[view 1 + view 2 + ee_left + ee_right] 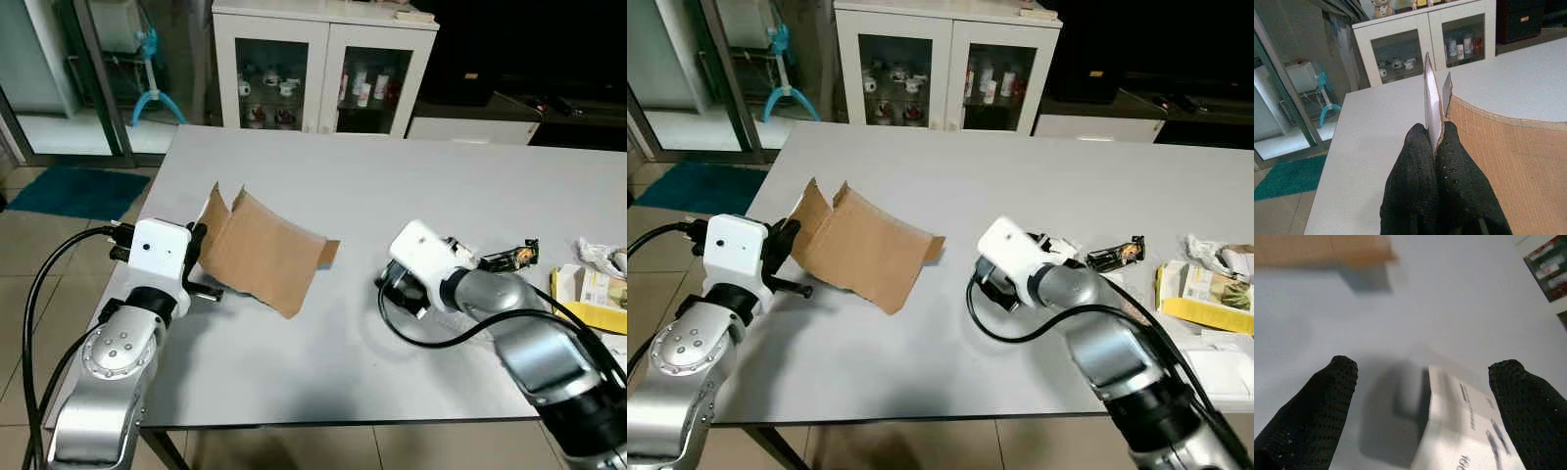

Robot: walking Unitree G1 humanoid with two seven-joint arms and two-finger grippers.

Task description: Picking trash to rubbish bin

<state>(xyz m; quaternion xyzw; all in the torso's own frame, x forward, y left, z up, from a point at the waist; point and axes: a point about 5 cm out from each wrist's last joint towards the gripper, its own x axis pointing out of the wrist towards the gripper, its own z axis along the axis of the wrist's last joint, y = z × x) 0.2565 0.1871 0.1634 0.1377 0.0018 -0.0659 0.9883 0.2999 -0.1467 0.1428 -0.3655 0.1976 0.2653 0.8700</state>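
Note:
A bent piece of brown cardboard (266,253) is held up over the grey table (392,181) near its left edge. My left gripper (201,253) is shut on the cardboard's left flap; in the left wrist view the black fingers (1420,166) pinch the flap's white edge (1432,112). My right gripper (400,286) is low over the middle of the table and open. In the right wrist view a white printed packet (1464,431) lies on the table between its spread fingertips (1337,377), untouched.
A dark snack wrapper (511,258), a yellow carton (586,294) and crumpled white paper (600,255) lie at the table's right. A white glass-door cabinet (323,69) stands behind the table. A blue mat (73,191) lies on the tiled floor at the left.

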